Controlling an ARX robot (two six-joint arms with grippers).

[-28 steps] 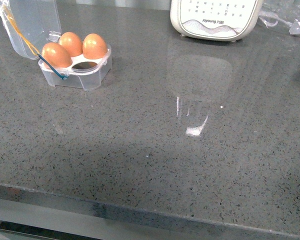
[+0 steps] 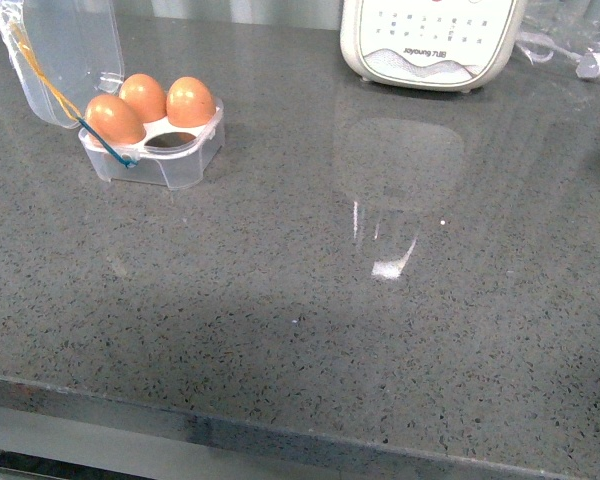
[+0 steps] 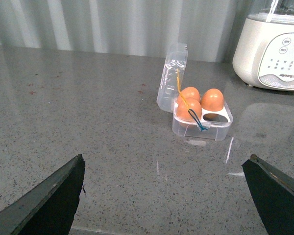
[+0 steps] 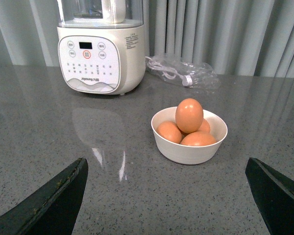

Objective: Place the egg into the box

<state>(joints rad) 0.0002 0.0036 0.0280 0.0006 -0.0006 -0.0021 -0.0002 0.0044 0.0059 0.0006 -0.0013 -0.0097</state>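
Observation:
The box (image 2: 170, 160) is a small clear case at the counter's back left, its lid (image 2: 65, 45) hinged open and upright. Three orange-brown eggs (image 2: 167, 100) fill three cups and the near right cup (image 2: 173, 141) is empty. Several more eggs (image 4: 189, 115) are piled in a white bowl (image 4: 186, 152), and which is the task's egg cannot be told. My left gripper (image 3: 165, 157) is open, well short of the box (image 3: 206, 129). My right gripper (image 4: 166, 159) is open and empty, facing the bowl from a short way off. Neither arm shows in the front view.
A large white appliance (image 2: 435, 40) stands at the back of the counter, left of the bowl in the right wrist view. A crumpled clear bag with a cable (image 4: 183, 73) lies behind the bowl. The counter's front edge (image 2: 280, 425) runs along the bottom.
The whole front view has slid down a little. The box and its three eggs stand as before.

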